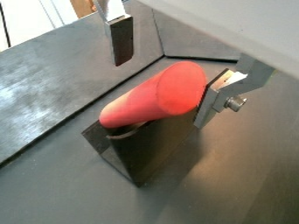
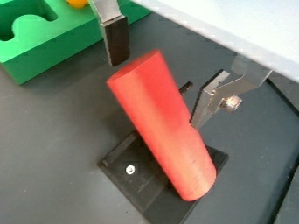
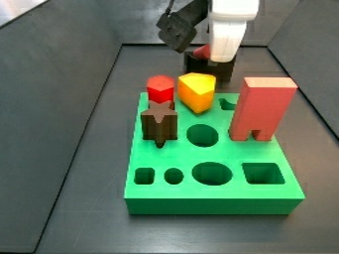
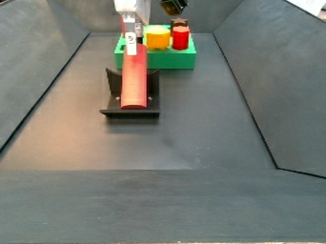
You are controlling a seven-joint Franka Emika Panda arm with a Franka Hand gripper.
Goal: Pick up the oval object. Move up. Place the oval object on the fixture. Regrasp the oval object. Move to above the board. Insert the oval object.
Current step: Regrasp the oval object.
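Oval object [image 2: 162, 131] leans on the fixture [image 4: 129, 107] mid-floor, gripper [image 2: 163, 74] above it with fingers [image 2: 114, 41] wide and empty; looks like regrasp step, so next descend and close on the rod.

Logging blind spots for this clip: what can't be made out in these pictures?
- Long red oval rod and dark fixture: in a side view, mostly hidden behind the arm and the yellow block.
- Green board: cut off by the frame edge in a wrist view.
- Gripper: open astride the rod; finger contact cannot be told.
- Rod's seat in the fixture's notch: covered by the rod.
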